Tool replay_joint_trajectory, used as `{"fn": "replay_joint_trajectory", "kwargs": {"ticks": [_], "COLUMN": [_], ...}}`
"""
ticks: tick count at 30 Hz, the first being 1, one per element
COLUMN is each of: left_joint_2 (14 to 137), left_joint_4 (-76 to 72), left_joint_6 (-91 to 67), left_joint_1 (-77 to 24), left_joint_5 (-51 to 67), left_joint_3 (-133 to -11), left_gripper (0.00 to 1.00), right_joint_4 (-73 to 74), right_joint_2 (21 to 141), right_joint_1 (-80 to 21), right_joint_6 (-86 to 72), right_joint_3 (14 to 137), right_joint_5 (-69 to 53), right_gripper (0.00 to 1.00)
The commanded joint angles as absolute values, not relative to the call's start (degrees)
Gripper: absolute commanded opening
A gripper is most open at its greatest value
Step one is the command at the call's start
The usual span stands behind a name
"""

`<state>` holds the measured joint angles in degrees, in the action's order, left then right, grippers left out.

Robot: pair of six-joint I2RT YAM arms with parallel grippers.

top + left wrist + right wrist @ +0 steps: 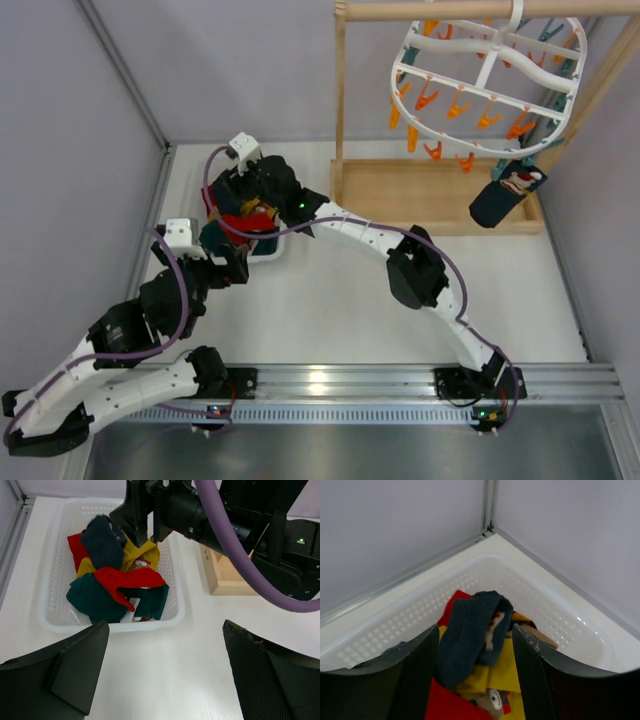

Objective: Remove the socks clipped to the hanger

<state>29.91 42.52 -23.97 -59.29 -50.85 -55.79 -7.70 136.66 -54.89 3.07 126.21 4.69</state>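
Well, my right fingers [550, 680] stand half-parted above the navy sock [470, 630] in the basket [545, 612], so rising won't snag it out

A white basket [55, 615] holds piled socks [117, 580], red, yellow, teal and navy. The right gripper [148, 532] hangs just above them

White perforated basket [172, 615], inside it navy sock [104, 542], red sock [127, 577], mustard-yellow sock [145, 556], dark teal sock [92, 597], well right of the basket white hanger [495, 58] with orange and teal clips [428, 98], dark clipped sock [500, 200] with red-and-white patch, tan wooden stand [400, 190].
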Motion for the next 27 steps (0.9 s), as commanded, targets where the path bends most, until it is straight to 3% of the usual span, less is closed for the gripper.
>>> {"fn": "replay_joint_trajectory", "kwargs": {"ticks": [1,7,14,15,18,27], "left_joint_2": [29.4,29.1,30.1,30.2,30.8,31.4], "left_joint_4": [41.7,41.7,41.7,41.8,41.7,41.7], "left_joint_6": [-24.6,-24.8,-24.3,-24.3,-24.1,-23.8], "left_joint_1": [-59.2,-59.2,-59.2,-59.1,-59.0,-59.0], "left_joint_5": [-51.3,-51.0,-51.1,-50.8,-50.4,-48.9], "left_joint_3": [-55.5,-55.5,-55.4,-55.5,-55.5,-55.5], "left_gripper": [0.99,0.99,0.99,0.99,0.99,0.99], "right_joint_4": [-7.2,-13.0,-8.2,-7.0,-1.7,18.1], "right_joint_2": [130.4,110.8,83.4,77.9,66.7,40.6], "right_joint_1": [-53.7,-50.9,-47.7,-47.4,-43.9,-25.2], "right_joint_6": [3.9,2.3,-2.0,-2.2,-2.5,-9.7], "right_joint_3": [121.0,98.7,72.9,70.3,57.5,41.3], "right_joint_5": [5.0,5.4,5.4,5.8,8.3,11.9], "right_gripper": [0.61,0.66,0.92,0.99,0.99,0.99]}}
